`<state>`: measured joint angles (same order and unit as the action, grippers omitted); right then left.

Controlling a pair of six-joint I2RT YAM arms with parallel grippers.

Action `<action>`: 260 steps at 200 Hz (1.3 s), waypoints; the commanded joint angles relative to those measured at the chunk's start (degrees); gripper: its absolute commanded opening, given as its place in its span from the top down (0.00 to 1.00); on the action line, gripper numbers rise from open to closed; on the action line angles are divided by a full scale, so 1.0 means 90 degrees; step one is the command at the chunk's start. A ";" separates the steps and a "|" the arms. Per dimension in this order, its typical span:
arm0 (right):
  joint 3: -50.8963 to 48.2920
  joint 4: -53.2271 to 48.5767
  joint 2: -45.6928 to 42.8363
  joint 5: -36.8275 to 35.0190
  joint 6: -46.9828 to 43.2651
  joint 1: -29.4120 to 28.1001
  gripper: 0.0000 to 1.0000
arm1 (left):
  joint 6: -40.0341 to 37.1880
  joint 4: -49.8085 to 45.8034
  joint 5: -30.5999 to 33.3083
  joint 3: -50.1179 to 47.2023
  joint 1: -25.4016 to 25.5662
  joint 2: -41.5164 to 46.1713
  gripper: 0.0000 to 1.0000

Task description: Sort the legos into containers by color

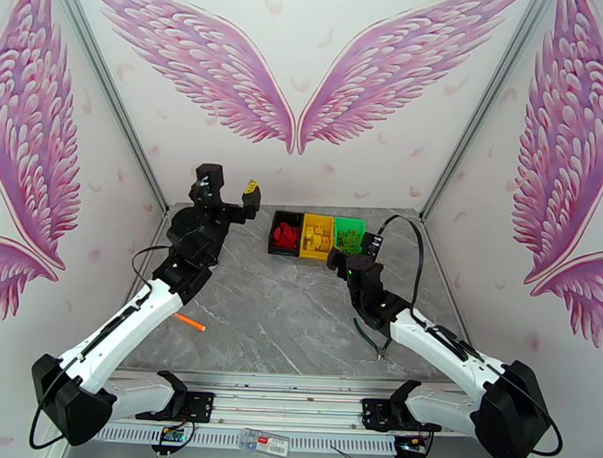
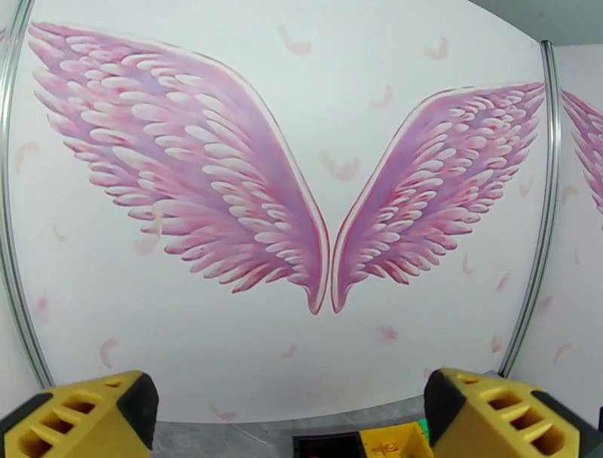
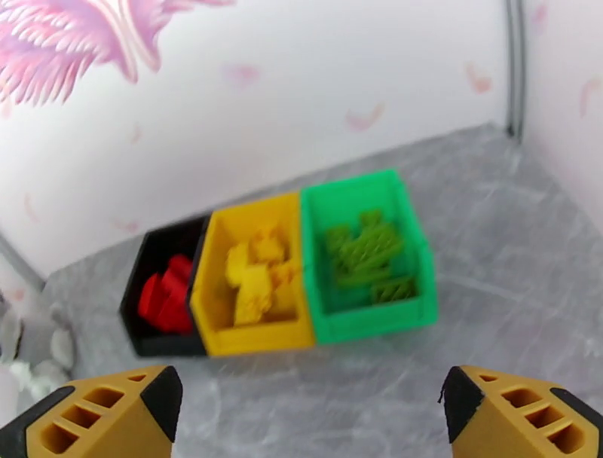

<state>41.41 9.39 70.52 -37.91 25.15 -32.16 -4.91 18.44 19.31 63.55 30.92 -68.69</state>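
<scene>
Three joined containers stand at the back of the table: black (image 1: 285, 234), yellow (image 1: 317, 236) and green (image 1: 350, 234). Red legos (image 3: 166, 301) lie in the black bin (image 3: 154, 260), yellow legos (image 3: 256, 279) in the yellow bin (image 3: 252, 339), and green legos (image 3: 369, 256) in the green bin (image 3: 377, 320). My right gripper (image 1: 354, 252) hovers just in front of the bins, open and holding nothing (image 3: 309, 410). My left gripper (image 1: 251, 196) is raised to the left of the bins, facing the back wall. It is open with nothing between its fingers (image 2: 290, 410). The bin tops (image 2: 388, 446) peek in below it.
A small orange peg (image 1: 190, 322) lies on the grey table near the left arm. A dark green wire-like tool (image 1: 369, 339) lies beside the right arm. White walls with pink wings close in the back and both sides.
</scene>
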 commanded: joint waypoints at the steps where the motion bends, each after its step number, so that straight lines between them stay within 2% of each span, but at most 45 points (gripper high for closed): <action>1: -0.0265 0.2425 0.0351 -0.0770 -0.2170 0.0195 0.01 | -0.0912 0.0233 -0.0039 -0.0740 0.0018 0.0510 0.01; 11: -0.0275 0.2854 0.0613 -0.0830 -0.3037 0.0349 0.01 | -0.0691 0.0179 0.0623 -0.1091 -0.0044 0.0659 0.01; 26: -0.0221 0.3110 0.0998 -0.1162 -0.3778 0.0677 0.01 | -0.0654 0.0497 0.1356 -0.1891 -0.0359 0.0767 0.01; 41: -0.0330 0.3160 0.1332 -0.1385 -0.4059 0.1034 0.01 | -0.0761 0.1079 0.1616 -0.2704 -0.0848 0.0641 0.01; 66: -0.0853 0.3324 0.1696 -0.1248 -0.3675 0.1571 0.01 | -0.0509 0.1599 0.2083 -0.3605 -0.1414 0.0259 0.01; 71: -0.0843 0.3041 0.1614 -0.1263 -0.3469 0.1591 0.01 | -0.0404 0.1794 0.2114 -0.3801 -0.1504 0.0187 0.01; 76: -0.0814 0.2676 0.1507 -0.0970 -0.3257 0.1616 0.01 | -0.0305 0.1985 0.2124 -0.3974 -0.1589 0.0101 0.01; 84: -0.0931 0.2802 0.1408 -0.0447 -0.3283 0.1680 0.01 | -0.0124 0.2246 0.2139 -0.4199 -0.1718 -0.0072 0.01; 111: -0.1043 0.2895 0.1269 -0.0158 -0.3269 0.1728 0.01 | -0.0013 0.2633 0.2333 -0.4447 -0.1985 -0.0899 0.01; 132: -0.1232 0.3073 0.1178 0.0039 -0.3330 0.1721 0.01 | 0.0205 0.3006 0.2270 -0.4576 -0.2265 -0.1337 0.01; 150: -0.1375 0.3166 0.1302 0.0006 -0.3245 0.1742 0.01 | 0.0528 0.3234 0.1645 -0.4665 -0.2590 -0.1420 0.01; 166: -0.1872 0.4296 0.1688 -0.0312 -0.3166 0.1726 0.01 | 0.0802 0.3437 0.1053 -0.4626 -0.2981 -0.1764 0.01; 180: -0.2388 0.5715 0.2010 0.0076 -0.3500 0.1744 0.00 | 0.0889 0.2834 0.0688 -0.4368 -0.3108 -0.1773 0.01; 196: -0.2273 0.5005 0.1772 0.0255 -0.3226 0.1803 0.01 | 0.0818 0.2772 0.0542 -0.4303 -0.3108 -0.1821 0.01; 212: -0.2334 0.5070 0.1767 0.0703 -0.3204 0.1949 0.01 | 0.0736 0.3092 0.0146 -0.4506 -0.3136 -0.1826 0.01; 219: -0.2329 0.5023 0.1763 0.1019 -0.3243 0.1985 0.01 | 0.0733 0.3525 0.0015 -0.4712 -0.3163 -0.1996 0.01; 228: -0.2375 0.5092 0.1775 0.1182 -0.3224 0.2045 0.01 | 0.0644 0.4803 -0.0047 -0.5079 -0.3196 -0.2296 0.01; 239: -0.2462 0.5114 0.1716 0.1454 -0.3140 0.2148 0.01 | 0.0709 0.4412 -0.0244 -0.5142 -0.3234 -0.2034 0.01; 251: -0.2600 0.5379 0.1733 0.1741 -0.3135 0.2235 0.01 | 0.0626 0.4622 -0.0509 -0.5121 -0.3257 -0.2170 0.01; 260: -0.2731 0.5581 0.1783 0.2080 -0.3087 0.2318 0.01 | 0.0593 0.4367 -0.0591 -0.5032 -0.3256 -0.2113 0.01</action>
<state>19.62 54.11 87.22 -27.79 -4.12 -12.93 1.30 54.08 19.49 17.93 2.09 -87.33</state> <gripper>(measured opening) 0.994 0.987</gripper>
